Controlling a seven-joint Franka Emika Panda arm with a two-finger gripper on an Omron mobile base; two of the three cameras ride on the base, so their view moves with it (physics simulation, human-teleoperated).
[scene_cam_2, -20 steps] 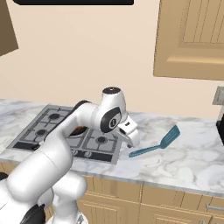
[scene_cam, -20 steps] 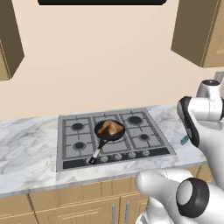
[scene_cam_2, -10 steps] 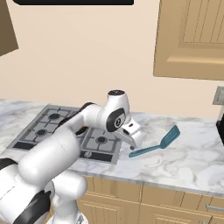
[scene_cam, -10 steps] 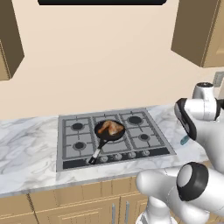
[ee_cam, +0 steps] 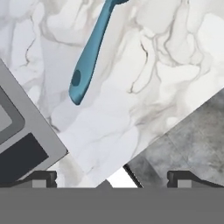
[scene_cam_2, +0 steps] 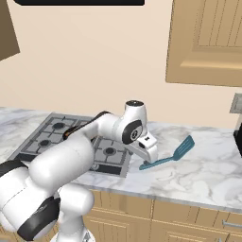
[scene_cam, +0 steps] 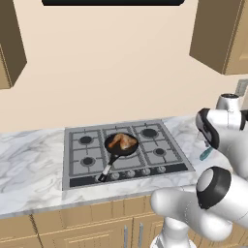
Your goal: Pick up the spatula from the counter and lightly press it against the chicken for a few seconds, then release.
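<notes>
A teal spatula [scene_cam_2: 171,156] lies flat on the marble counter to the right of the stove, with its handle end pointing toward the front edge. In the hand view its handle [ee_cam: 89,51] runs up from the middle left, and the blade end is cut off at the top. My gripper [scene_cam_2: 150,159] hovers just over the handle end, open, with the fingertips [ee_cam: 40,178] wide apart and nothing between them. The chicken [scene_cam: 123,141] sits in a black pan [scene_cam: 116,150] on the stove. From the left base camera, a bit of the spatula [scene_cam: 206,154] shows past my arm.
The grey gas stove [scene_cam: 121,150] fills the counter's middle, and its corner [ee_cam: 19,131] shows at the hand view's left. The counter's front edge and the floor [ee_cam: 192,135] lie at that view's lower right. Wall cabinets [scene_cam_2: 208,42] hang above.
The hand has moved a little to the right and down toward the spatula's handle end. The jaws stayed open. Spatula, pan and chicken have not moved.
</notes>
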